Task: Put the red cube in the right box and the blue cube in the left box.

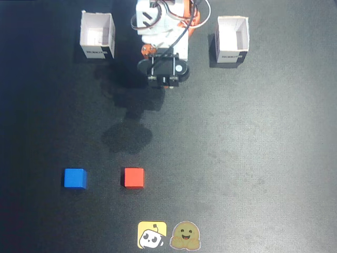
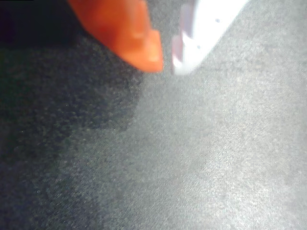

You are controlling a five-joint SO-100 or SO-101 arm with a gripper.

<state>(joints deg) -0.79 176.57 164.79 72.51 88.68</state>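
Parked folded at the middle of the table's (image 1: 253, 137) far edge: the arm (image 1: 162, 31), jaws hanging over bare cloth in the wrist view, orange and white tips nearly pinched together, clenched on nothing. Probably a rest pose, leaving the way clear to both targets. Flanking the arm along that same far edge, open tops up: the left box (image 1: 97, 34) toward the far-left corner in the fixed view, the right box (image 1: 231, 39) toward the far-right, each a little apart from the base. Well forward, toward the near edge and left of centre: the blue cube (image 1: 74, 177) and, beside it with a clear gap, the red cube (image 1: 134, 177), touching nothing, not yet moved. Enough room between the cubes, by the look of it, to bring the jaws down around either without nudging its neighbour. Wide bare table between cubes and boxes, so an open carrying path; only two stickers (image 1: 168, 235) at the near edge, flat and out of the way. Main care: lifting high enough to clear the box walls.
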